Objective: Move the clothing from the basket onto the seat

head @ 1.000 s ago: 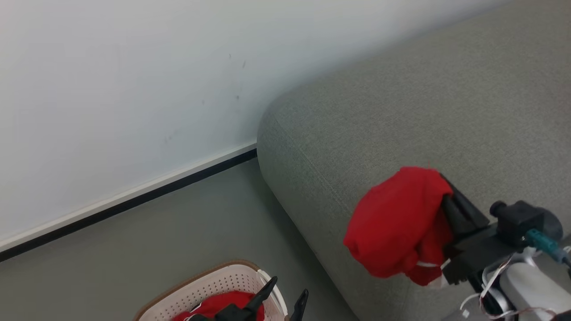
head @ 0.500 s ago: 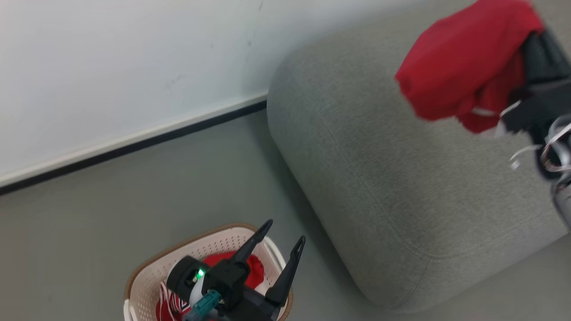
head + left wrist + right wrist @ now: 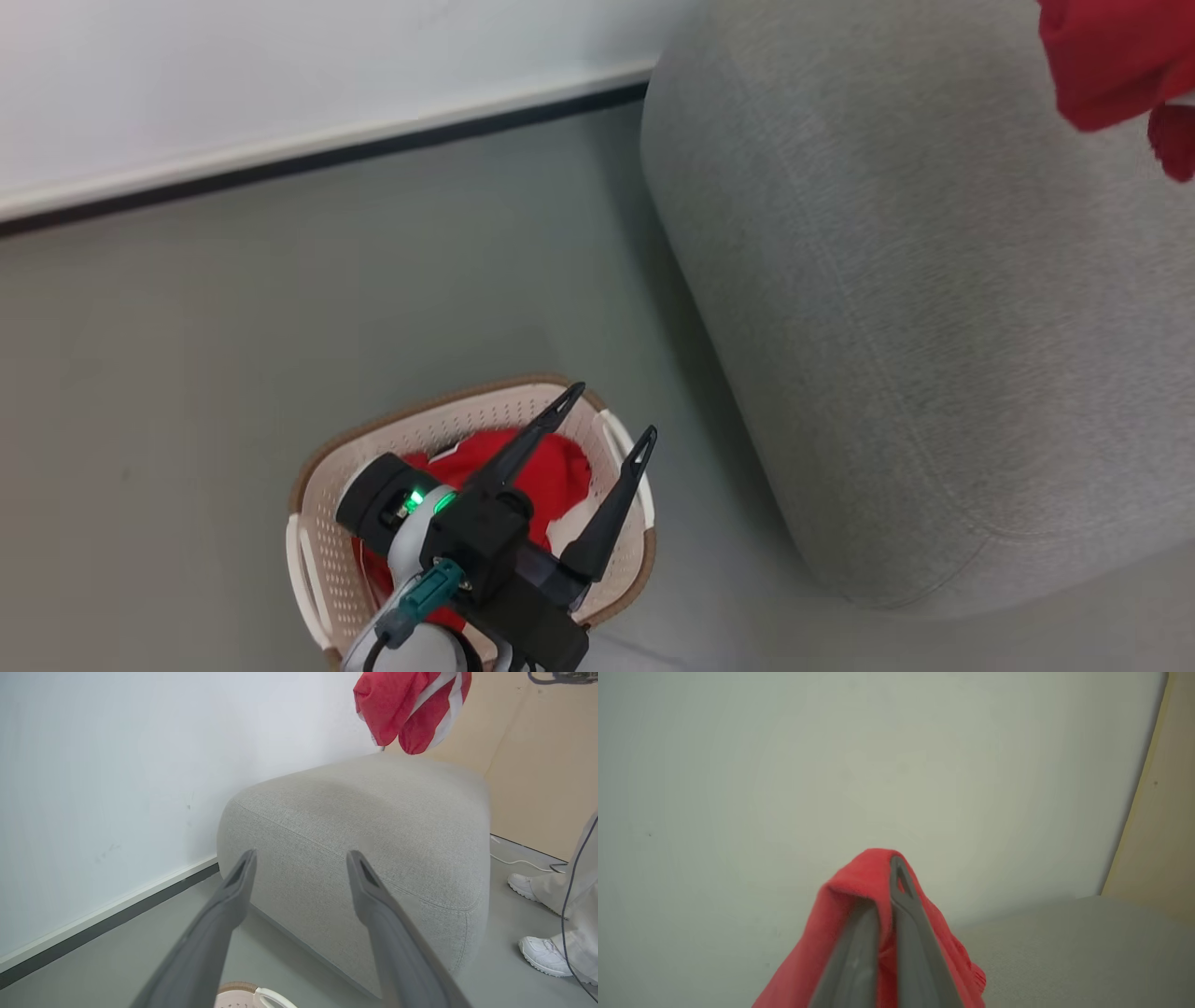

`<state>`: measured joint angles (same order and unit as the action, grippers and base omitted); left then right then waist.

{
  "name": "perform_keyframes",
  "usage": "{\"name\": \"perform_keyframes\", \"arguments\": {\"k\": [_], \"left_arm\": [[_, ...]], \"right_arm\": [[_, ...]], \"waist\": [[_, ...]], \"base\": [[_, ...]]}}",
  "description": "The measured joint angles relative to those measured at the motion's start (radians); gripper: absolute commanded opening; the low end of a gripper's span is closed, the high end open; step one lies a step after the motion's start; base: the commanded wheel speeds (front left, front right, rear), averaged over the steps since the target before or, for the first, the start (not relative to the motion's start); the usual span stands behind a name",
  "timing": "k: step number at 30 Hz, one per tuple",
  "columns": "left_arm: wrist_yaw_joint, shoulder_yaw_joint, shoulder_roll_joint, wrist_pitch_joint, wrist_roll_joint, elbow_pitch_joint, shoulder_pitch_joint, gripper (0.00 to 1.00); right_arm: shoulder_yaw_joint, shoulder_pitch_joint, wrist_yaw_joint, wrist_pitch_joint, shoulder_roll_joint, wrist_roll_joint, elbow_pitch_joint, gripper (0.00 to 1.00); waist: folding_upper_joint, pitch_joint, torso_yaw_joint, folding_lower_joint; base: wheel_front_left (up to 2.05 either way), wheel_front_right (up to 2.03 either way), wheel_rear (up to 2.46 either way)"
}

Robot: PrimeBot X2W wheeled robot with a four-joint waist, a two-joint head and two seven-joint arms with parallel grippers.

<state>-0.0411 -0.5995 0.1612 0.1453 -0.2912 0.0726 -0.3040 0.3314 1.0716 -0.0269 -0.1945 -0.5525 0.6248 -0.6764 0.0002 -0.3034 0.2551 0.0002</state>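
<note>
"Head view first: what's the room like?"
"Smooth grey floor [image 3: 233,308], a white wall [image 3: 187,75] with a dark skirting [image 3: 373,154], and the grey woven seat [image 3: 934,327] at the right, one rounded corner towards the wall."
"And the task's things?"
"The basket [image 3: 420,434] stands on the floor near the seat, not touching it, with red clothing [image 3: 551,471] inside. The left gripper [image 3: 614,411] hovers over it, jaws wide, holding nothing. A red garment [image 3: 1102,65] hangs over the seat at the top right corner."
"What grips it?"
"The right wrist view tells: the right gripper [image 3: 882,882] is pinched narrow on the fabric, which drapes over its fingers."
"Does the left wrist view add anything?"
"A white stripe on the garment, which hangs clear of the seat. Also a beige panel [image 3: 537,765] beyond, a pale cable [image 3: 514,861] on the floor, and a person's white shoes [image 3: 537,952] at the right."
</note>
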Motion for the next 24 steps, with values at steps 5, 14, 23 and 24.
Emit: {"name": "perform_keyframes", "arguments": {"k": [5,14,23,24], "left_arm": [[0.000,0.000,0.016,-0.024,0.012,-0.043,-0.026,1.00],[0.002,0.003,0.041,-0.066,0.056,-0.127,-0.081,1.00],[0.003,0.003,0.055,-0.097,0.079,-0.173,-0.129,1.00],[0.003,0.003,0.056,-0.100,0.086,-0.173,-0.135,1.00]], "right_arm": [[-0.023,0.039,0.012,0.000,-0.002,0.002,-0.067,0.00],[-0.029,0.109,0.044,-0.013,0.008,-0.001,-0.132,0.00],[-0.013,0.126,0.053,-0.029,0.057,-0.009,-0.206,0.00],[-0.008,0.126,0.053,-0.033,0.059,-0.012,-0.217,0.00]], "waist": [[0.0001,-0.069,-0.031,0.0000],[0.0001,-0.194,-0.060,0.0000],[0.0001,-0.315,-0.058,0.0000],[0.0001,-0.327,-0.057,0.0000]], "base": [[0.00,0.00,0.00],[0.00,0.00,0.00],[0.00,0.00,0.00],[0.00,0.00,0.00]]}}
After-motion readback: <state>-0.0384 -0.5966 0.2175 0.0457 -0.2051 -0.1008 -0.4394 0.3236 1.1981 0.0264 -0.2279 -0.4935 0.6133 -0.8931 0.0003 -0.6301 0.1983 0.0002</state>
